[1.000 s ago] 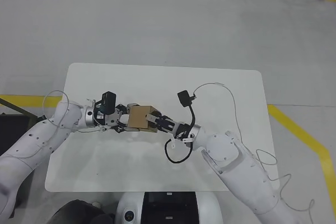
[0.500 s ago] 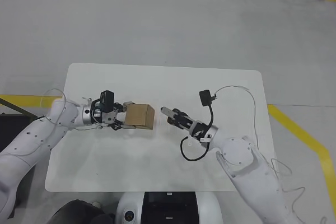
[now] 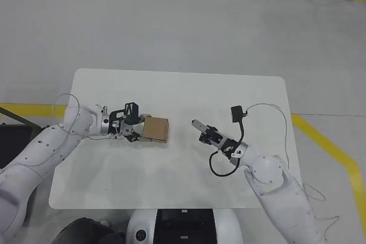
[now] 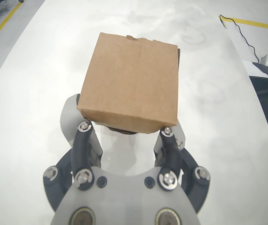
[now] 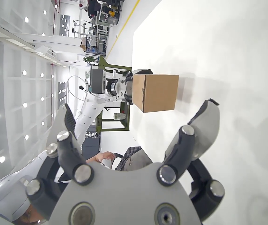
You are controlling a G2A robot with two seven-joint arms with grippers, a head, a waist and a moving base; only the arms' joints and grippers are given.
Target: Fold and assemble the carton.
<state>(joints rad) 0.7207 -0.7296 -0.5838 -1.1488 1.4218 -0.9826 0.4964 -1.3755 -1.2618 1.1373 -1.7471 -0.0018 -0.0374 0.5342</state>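
Observation:
The brown carton [image 3: 157, 129] is a closed cube left of the table's middle; it also shows in the left wrist view [image 4: 134, 80] and the right wrist view [image 5: 156, 92]. My left gripper [image 3: 136, 129] [image 4: 122, 120] is shut on the carton's near end, one finger on each side, and holds it low over the table. My right gripper [image 3: 197, 125] [image 5: 137, 113] stands open and holds nothing. It is a short way to the right of the carton and points at it.
The white table [image 3: 171, 91] is bare around the carton. A loose cable [image 3: 265, 108] arcs from the right wrist over the table's right side. Yellow floor lines [image 3: 329, 143] run beside both ends of the table.
My right gripper has let go of the carton and drawn back to the right. The left wrist has turned, and the carton has settled a little lower in the same place.

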